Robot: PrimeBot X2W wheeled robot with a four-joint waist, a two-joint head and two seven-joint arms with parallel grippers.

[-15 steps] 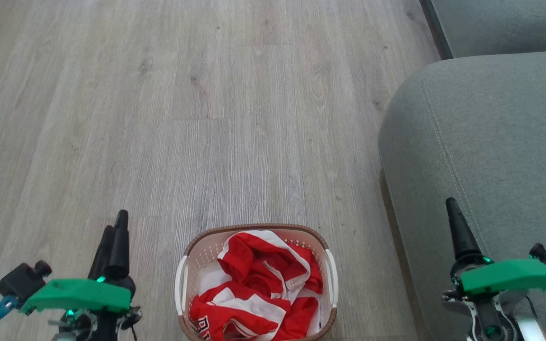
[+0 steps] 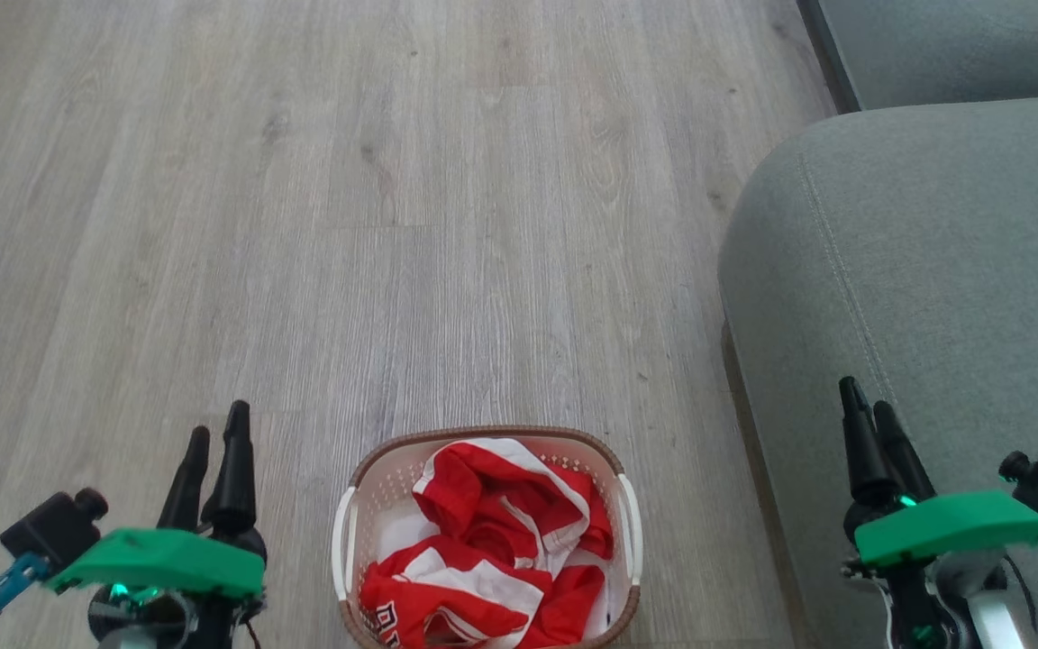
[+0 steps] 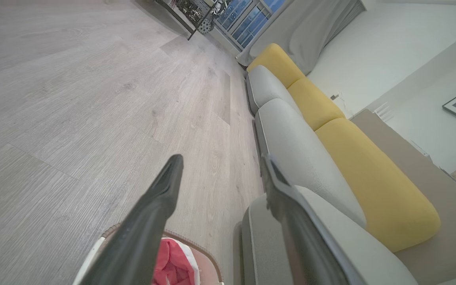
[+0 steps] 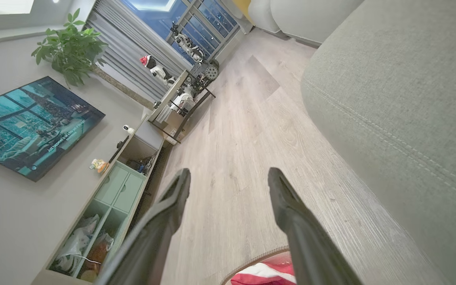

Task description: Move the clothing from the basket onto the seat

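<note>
Crumpled red clothing [image 2: 501,541] with white stripes fills the white perforated basket [image 2: 352,523], which stands on the floor at the bottom centre of the head view. The grey-green seat [image 2: 933,270] lies to the basket's right. My left gripper [image 2: 213,446] hangs open to the left of the basket, nothing between its fingers. My right gripper [image 2: 870,406] hangs open over the seat's near edge, right of the basket. The left wrist view catches the clothing [image 3: 172,265] and basket rim [image 3: 200,249] below its open gripper [image 3: 220,166]. The right wrist view shows a strip of clothing [image 4: 263,275] under its open gripper [image 4: 228,176].
Pale wood-plank floor [image 2: 348,225] stretches ahead and to the left. A second grey cushion [image 2: 960,45] lies beyond the seat. Yellow back cushions [image 3: 366,178] line the sofa. A low cabinet [image 4: 109,206] with a television [image 4: 26,126] stands along the far wall.
Both wrists have turned, so each gripper's two fingers now show apart in the head view. Both arms sit at the same height. Basket and clothing have not moved.
</note>
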